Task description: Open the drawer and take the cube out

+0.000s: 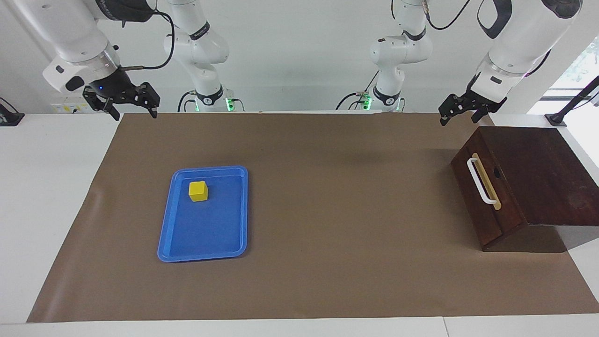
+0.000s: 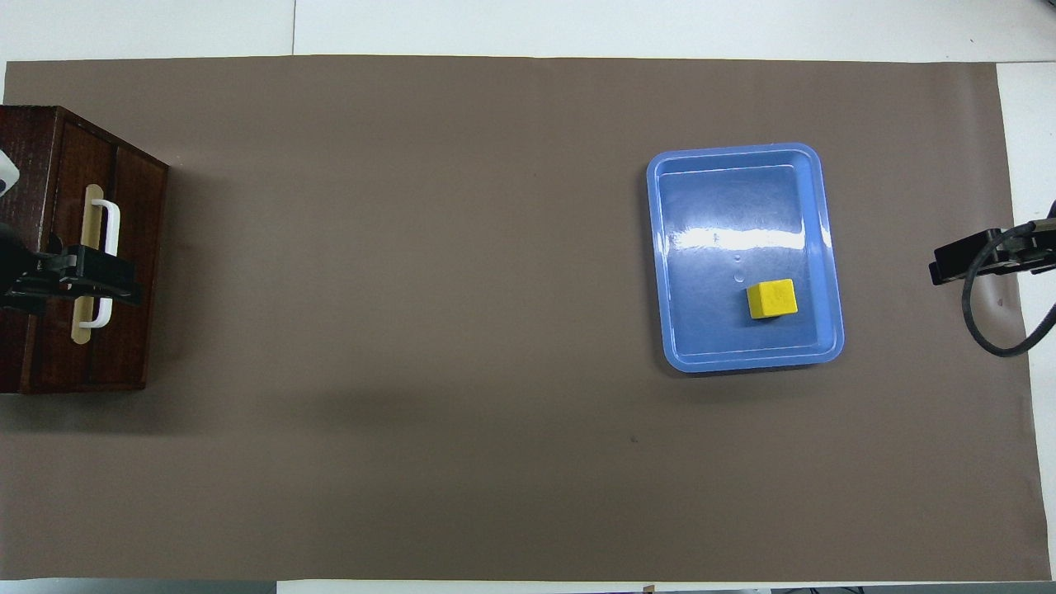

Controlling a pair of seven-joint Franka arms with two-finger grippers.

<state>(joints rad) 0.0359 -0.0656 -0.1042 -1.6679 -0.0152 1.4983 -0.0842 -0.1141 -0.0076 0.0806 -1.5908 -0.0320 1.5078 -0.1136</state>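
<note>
The dark brown wooden box's drawer (image 1: 477,206) stands shut at the left arm's end of the table, its white bar handle (image 1: 482,181) facing the middle of the mat. It also shows in the overhead view (image 2: 132,247). The yellow cube (image 1: 198,191) lies in a blue tray (image 1: 234,243), in the part nearer the robots; it also shows from above (image 2: 771,298). My left gripper (image 1: 457,119) hangs open and empty in the air by the box's corner nearest the robots. From above it (image 2: 91,279) covers part of the handle (image 2: 111,223). My right gripper (image 1: 134,113) is open and empty, raised over the mat's corner.
A brown mat (image 1: 337,224) covers most of the white table. The blue tray (image 2: 668,247) lies toward the right arm's end. Two more arm bases stand at the robots' edge of the table.
</note>
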